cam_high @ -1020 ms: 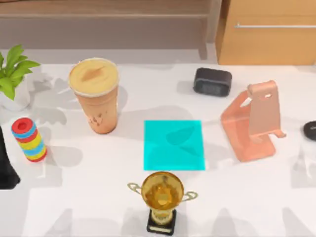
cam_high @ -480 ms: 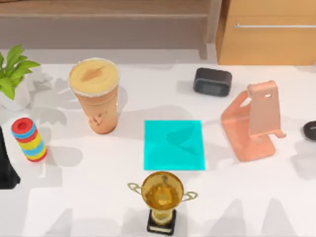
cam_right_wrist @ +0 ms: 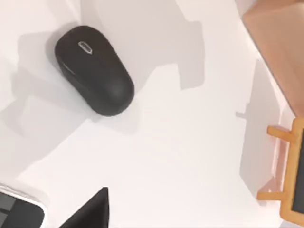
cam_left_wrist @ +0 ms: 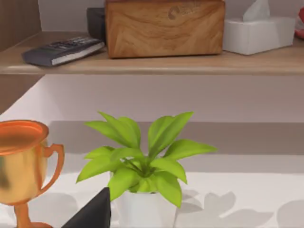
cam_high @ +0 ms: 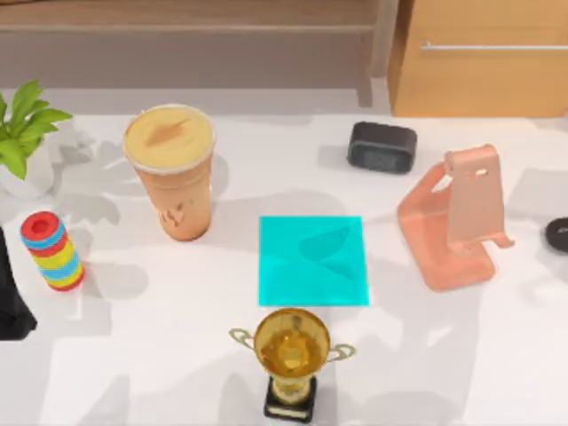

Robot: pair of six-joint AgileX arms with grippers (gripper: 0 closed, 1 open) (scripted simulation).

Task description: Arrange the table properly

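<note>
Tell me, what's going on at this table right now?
Nothing is being held at this moment. The table carries a drink cup, a cyan mat in the middle, a gold trophy just in front of the mat, a pink phone stand, a small black clock, a stack of coloured rings and a potted plant. A black mouse lies at the right edge; the right wrist camera looks down on it, so that arm may be heading there.
</note>
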